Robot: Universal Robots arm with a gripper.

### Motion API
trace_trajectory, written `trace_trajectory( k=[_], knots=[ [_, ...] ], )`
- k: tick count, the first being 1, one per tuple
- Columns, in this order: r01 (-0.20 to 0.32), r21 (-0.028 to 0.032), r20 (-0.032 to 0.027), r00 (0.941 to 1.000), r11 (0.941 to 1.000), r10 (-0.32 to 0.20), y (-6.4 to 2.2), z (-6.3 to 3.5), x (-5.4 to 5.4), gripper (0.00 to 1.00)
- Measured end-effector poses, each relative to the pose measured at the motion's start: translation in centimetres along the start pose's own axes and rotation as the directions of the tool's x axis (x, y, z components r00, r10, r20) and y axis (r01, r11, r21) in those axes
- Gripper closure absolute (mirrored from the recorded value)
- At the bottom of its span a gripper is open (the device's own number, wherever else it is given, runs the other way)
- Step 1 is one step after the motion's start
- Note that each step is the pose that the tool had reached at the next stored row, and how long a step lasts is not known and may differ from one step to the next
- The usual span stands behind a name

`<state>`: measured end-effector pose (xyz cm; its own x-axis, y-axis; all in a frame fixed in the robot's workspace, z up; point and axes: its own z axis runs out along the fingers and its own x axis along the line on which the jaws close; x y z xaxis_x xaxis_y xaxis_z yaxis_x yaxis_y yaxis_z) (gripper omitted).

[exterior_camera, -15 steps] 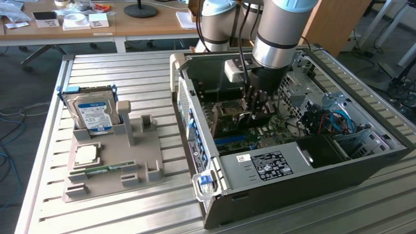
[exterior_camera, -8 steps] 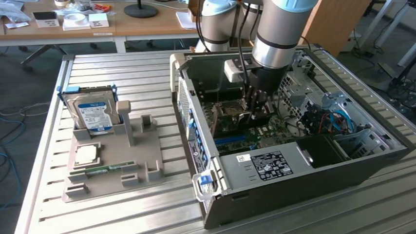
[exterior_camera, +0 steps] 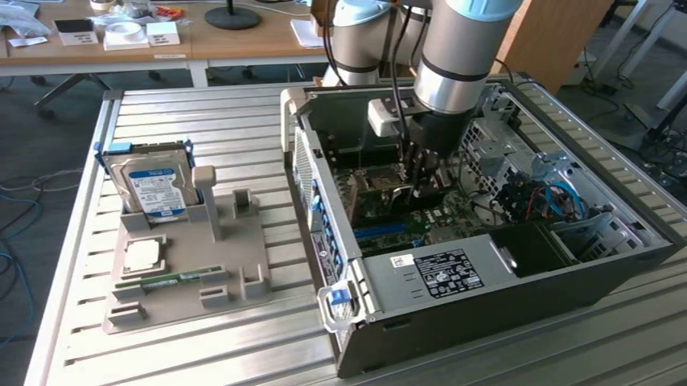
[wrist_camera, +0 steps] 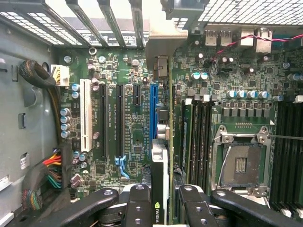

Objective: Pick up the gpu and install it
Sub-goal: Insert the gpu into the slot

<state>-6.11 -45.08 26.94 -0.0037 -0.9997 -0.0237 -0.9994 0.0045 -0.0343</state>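
Tool (wrist_camera: pixel 161 204) is clamped on the gpu (wrist_camera: pixel 159 170). The card is held on edge between the two fingers, likely so its contact edge can meet the long blue slot (wrist_camera: pixel 153 111) on the motherboard (wrist_camera: pixel 118 71). Its bracket end points toward the rear slot openings. The card is still held clear of that slot, not seated. The open computer case (exterior_camera: pixel 483 322) holds the board, a power supply (exterior_camera: pixel 451 269) and cables. On the surface (exterior_camera: pixel 215 358) a grey holder (exterior_camera: pixel 241 241) carries a hard drive (exterior_camera: pixel 156 185), a chip (exterior_camera: pixel 143 256) and a memory stick (exterior_camera: pixel 172 280).
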Motion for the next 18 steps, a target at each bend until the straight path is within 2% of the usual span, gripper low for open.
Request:
trace_trajectory(
  k=[18],
  knots=[
    [0.0, 0.0001, 0.0, 1.0, 1.0, 0.0, 0.84, 0.55, 0.39, 0.73]
  ],
)
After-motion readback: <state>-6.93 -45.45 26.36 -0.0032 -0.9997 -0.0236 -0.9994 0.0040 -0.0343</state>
